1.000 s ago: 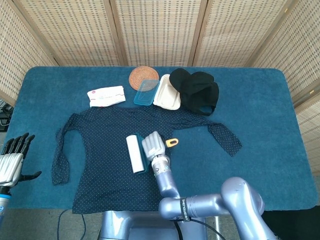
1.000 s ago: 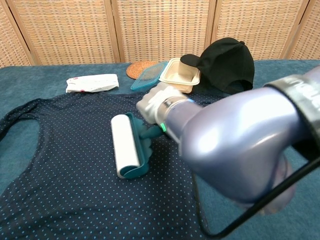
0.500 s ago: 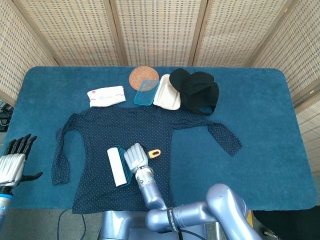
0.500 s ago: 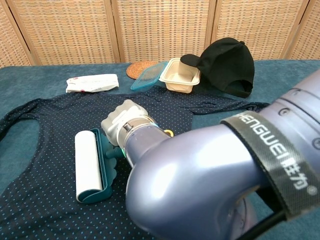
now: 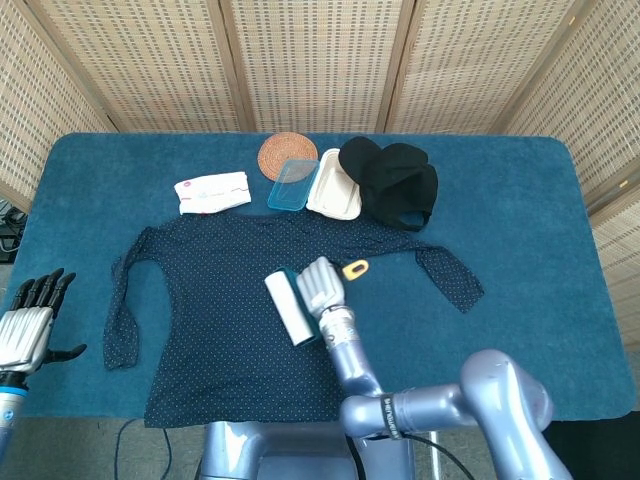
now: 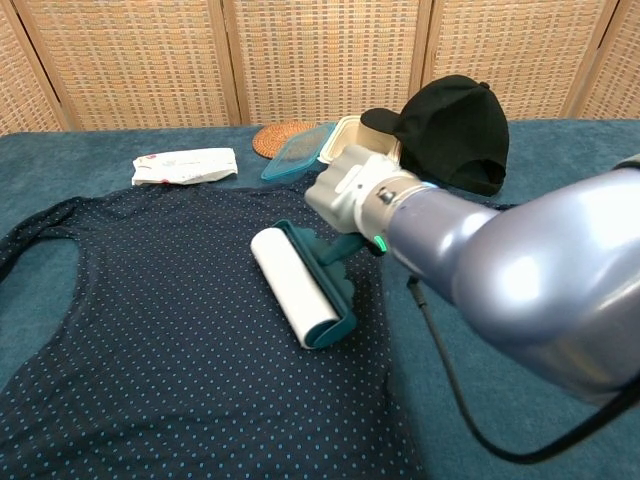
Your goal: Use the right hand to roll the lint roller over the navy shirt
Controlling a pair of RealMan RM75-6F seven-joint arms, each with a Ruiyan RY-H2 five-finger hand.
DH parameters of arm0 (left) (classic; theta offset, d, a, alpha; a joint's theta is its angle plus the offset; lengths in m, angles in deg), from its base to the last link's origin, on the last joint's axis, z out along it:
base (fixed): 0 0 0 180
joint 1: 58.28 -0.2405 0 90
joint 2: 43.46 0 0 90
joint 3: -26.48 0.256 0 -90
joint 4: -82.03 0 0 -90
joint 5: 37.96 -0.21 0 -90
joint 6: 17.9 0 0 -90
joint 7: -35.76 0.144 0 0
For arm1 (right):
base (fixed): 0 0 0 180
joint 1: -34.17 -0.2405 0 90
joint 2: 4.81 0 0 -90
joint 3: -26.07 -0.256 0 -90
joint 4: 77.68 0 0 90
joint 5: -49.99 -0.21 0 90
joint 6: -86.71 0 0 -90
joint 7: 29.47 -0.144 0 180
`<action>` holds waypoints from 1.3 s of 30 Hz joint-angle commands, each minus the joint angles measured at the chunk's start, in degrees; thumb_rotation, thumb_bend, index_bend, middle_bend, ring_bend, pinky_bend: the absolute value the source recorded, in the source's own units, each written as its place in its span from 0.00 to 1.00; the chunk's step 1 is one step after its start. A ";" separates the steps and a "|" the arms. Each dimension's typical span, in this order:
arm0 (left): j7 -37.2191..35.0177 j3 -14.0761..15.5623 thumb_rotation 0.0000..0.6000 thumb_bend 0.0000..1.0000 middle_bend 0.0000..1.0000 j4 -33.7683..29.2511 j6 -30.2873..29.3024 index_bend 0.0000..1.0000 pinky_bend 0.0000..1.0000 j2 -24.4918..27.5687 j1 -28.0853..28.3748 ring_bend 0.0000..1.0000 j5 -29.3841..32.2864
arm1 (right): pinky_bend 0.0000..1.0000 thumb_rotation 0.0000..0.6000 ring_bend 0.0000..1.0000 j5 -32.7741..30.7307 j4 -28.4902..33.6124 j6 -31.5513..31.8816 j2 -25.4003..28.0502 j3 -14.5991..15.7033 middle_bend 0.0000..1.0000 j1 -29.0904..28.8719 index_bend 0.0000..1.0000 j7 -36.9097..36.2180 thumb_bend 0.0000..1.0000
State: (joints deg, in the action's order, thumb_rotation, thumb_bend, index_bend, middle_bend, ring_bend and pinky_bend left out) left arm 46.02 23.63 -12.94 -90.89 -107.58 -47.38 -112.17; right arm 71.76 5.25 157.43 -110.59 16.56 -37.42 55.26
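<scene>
I have my right hand point(image 5: 320, 285) clamped on the lint roller point(image 6: 295, 285), its white roll lying on the navy shirt point(image 5: 215, 320) near the middle. Rolling is underway; sleeves and hem look uncovered. My left hand point(image 5: 28, 325) idles, fingers apart.

Lint roller point(image 5: 289, 307) and right hand point(image 5: 321, 287) now further right on navy shirt point(image 5: 200, 300).

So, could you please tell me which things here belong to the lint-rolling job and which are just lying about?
In the job:
right hand
white lint roller with teal handle
navy dotted shirt

Lying about:
black cap
round woven coaster
clear blue lid
cream container
white packet
</scene>
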 commanded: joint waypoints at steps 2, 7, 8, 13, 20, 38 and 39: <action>0.39 0.05 1.00 0.00 0.00 -0.06 0.06 0.00 0.00 -0.18 0.10 0.00 0.06 | 1.00 1.00 1.00 1.89 2.01 -0.16 3.10 2.56 1.00 1.90 0.77 -0.43 0.93; 0.92 0.16 1.00 0.00 0.00 -0.15 -0.03 0.00 0.00 -0.40 0.14 0.00 0.07 | 1.00 1.00 1.00 3.90 2.88 -0.60 3.97 3.82 1.00 2.49 0.76 -0.99 0.93; 0.96 0.15 1.00 0.00 0.00 -0.17 -0.12 0.00 0.00 -0.40 0.12 0.00 0.08 | 1.00 1.00 1.00 4.25 3.10 -0.67 3.74 3.86 1.00 2.43 0.76 -1.00 0.93; 0.95 0.15 1.00 0.00 0.00 -0.10 -0.16 0.00 0.00 -0.39 0.09 0.00 0.24 | 1.00 1.00 1.00 4.72 3.51 -0.59 1.41 3.17 1.00 1.62 0.76 -0.44 0.93; 1.03 0.16 1.00 0.00 0.00 0.11 -0.10 0.00 0.00 -0.48 0.13 0.00 0.47 | 1.00 1.00 1.00 4.09 2.33 -0.19 -4.66 1.05 1.00 -0.93 0.76 1.91 0.93; 0.84 0.25 1.00 0.00 0.00 0.31 -0.13 0.00 0.00 -0.48 0.07 0.00 0.65 | 1.00 1.00 1.00 4.20 -0.44 0.63 -8.39 0.40 1.00 -2.11 0.76 4.42 0.93; 0.78 0.26 1.00 0.00 0.00 0.29 -0.11 0.00 0.00 -0.46 0.08 0.00 0.63 | 1.00 1.00 1.00 4.29 -0.67 0.88 -7.56 0.88 1.00 -1.68 0.76 4.53 0.93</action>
State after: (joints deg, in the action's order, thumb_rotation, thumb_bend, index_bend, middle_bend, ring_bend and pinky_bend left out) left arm 46.80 23.88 -12.64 -91.00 -108.04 -47.31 -111.53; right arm 75.88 4.89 158.05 -118.92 16.91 -39.60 59.72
